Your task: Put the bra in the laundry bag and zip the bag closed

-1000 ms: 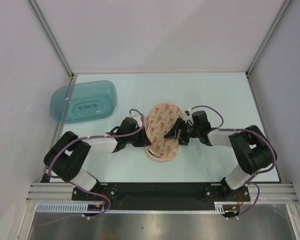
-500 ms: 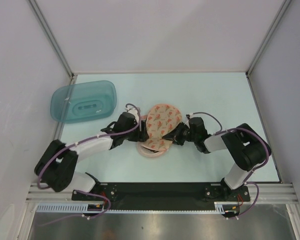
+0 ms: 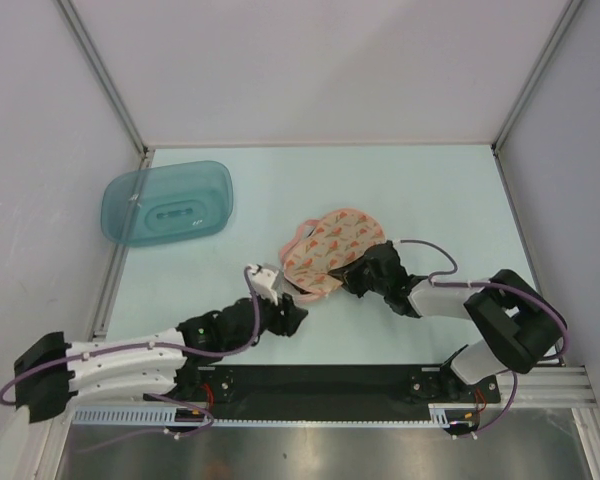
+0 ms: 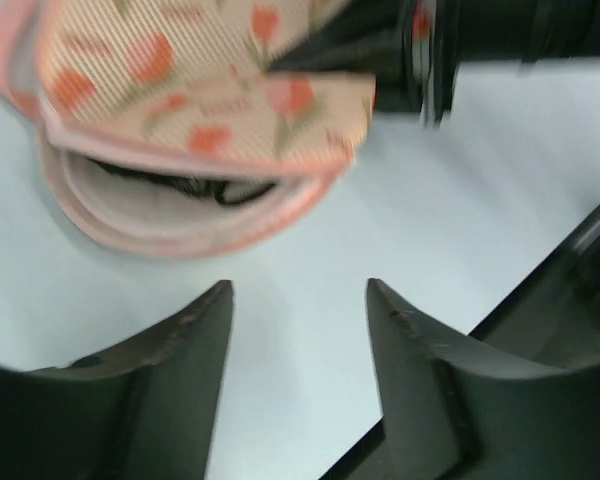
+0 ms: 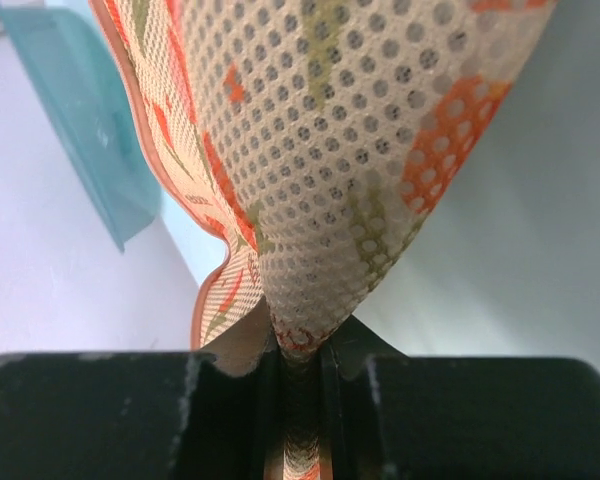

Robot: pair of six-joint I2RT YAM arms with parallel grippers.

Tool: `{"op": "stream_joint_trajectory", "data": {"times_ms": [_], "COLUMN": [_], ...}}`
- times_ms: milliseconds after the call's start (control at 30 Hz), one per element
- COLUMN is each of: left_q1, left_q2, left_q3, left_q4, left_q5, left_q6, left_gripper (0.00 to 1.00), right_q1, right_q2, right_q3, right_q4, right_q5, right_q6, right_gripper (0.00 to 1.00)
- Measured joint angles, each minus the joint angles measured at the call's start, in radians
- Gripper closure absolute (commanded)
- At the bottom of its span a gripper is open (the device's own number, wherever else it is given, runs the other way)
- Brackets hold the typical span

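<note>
Laundry bag (image 3: 330, 255), part-open on counter (image 3: 430, 200), top flap pinched in right hand (image 5: 298, 380), bra (image 4: 180, 185) tucked inside at the gap, left hand (image 4: 298, 300) spread and empty nearby; risk: thin pinch slips, flap drops, bra spills out.

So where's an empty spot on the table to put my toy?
Bare table runs along the back wall, from the teal tub to the right wall. Another patch lies between tub and left arm. Crowded: front middle, where the laundry bag and right gripper sit.

Peach motif-print laundry bag (image 3: 328, 252), ajar, black bra (image 4: 180, 184) peeking between lobes
</note>
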Motion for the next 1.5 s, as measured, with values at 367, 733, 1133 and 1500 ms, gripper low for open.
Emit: {"op": "stream_joint_trajectory", "data": {"times_ms": [367,733,1133,1500], "left_q1": [-0.133,-0.134,-0.079,-0.039], "left_q2": [0.349,0.486,0.519,0.514], "left_q3": [-0.025,0.02,0.073,0.089], "left_q4": [0.341,0.539,0.539,0.475], "left_q5": [-0.134,-0.218,-0.263,-0.197], "left_q6": [0.087,0.152,0.141,0.113], "left_gripper": [0.34,0.34,0.8,1.0], "right_q1": [0.058,0.135,0.195,0.197], "right_q2": [-0.073,-0.113,-0.152,-0.164], "right_q3": [0.077,0.105,0.105,0.085], "right_q4": [-0.236,-0.346,-0.395,-0.391], "right_q5": [0.137,0.24,0.335,0.344], "right_q6": [0.117,0.233,0.328,0.332], "right_gripper": [0.84,0.83,0.88,0.94]}}
